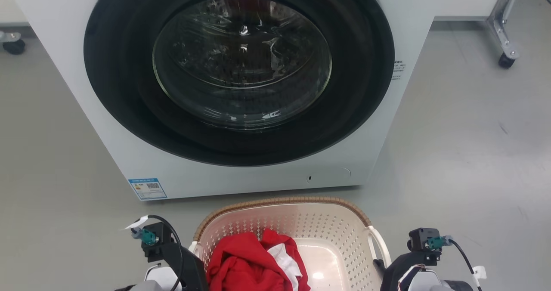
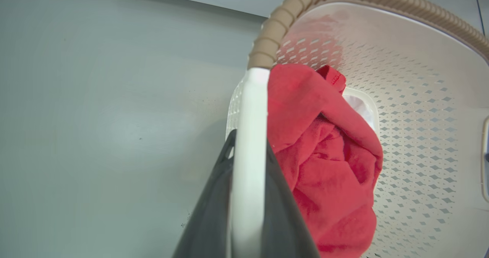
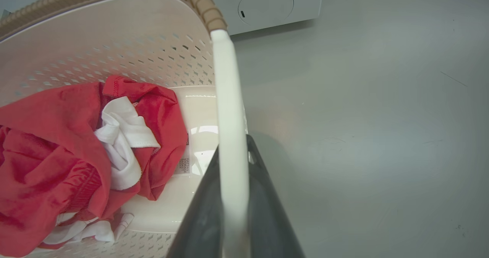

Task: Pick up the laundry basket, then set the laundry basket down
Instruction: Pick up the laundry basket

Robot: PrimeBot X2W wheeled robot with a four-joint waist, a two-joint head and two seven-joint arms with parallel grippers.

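From the head view, the laundry basket (image 1: pixel 284 202) sits on the floor (image 1: pixel 465 153) just in front of the washer (image 1: pixel 241 80), low in the picture between my two arms. A red garment (image 1: pixel 245 261) is heaped toward my left side of it. My left hand (image 1: pixel 186 261) is at the basket's left edge and my right hand (image 1: pixel 394 268) is beside the white right handle (image 1: pixel 381 243). From here I cannot tell whether the bottom has left the floor.

In the left wrist view, the white left handle (image 2: pixel 252 105) runs straight up between my two dark fingers (image 2: pixel 214 212). They press on it from both sides, so this hand is pinching the handle just below where the brown rim (image 2: pixel 275 29) begins.

The right wrist view shows the same thing mirrored. The right handle passes between this hand's fingers (image 3: pixel 267 212) and they clamp it. Red and white cloth (image 3: pixel 118 136) lie inside, and the washer's lower corner is beyond the rim.

I judge that both grasps are made and the pick-up is the step in hand. The next move calls for raising both hands together at the same rate. That keeps the basket level, since the clothes weigh on my left side, and keeps its far rim clear of the washer front.
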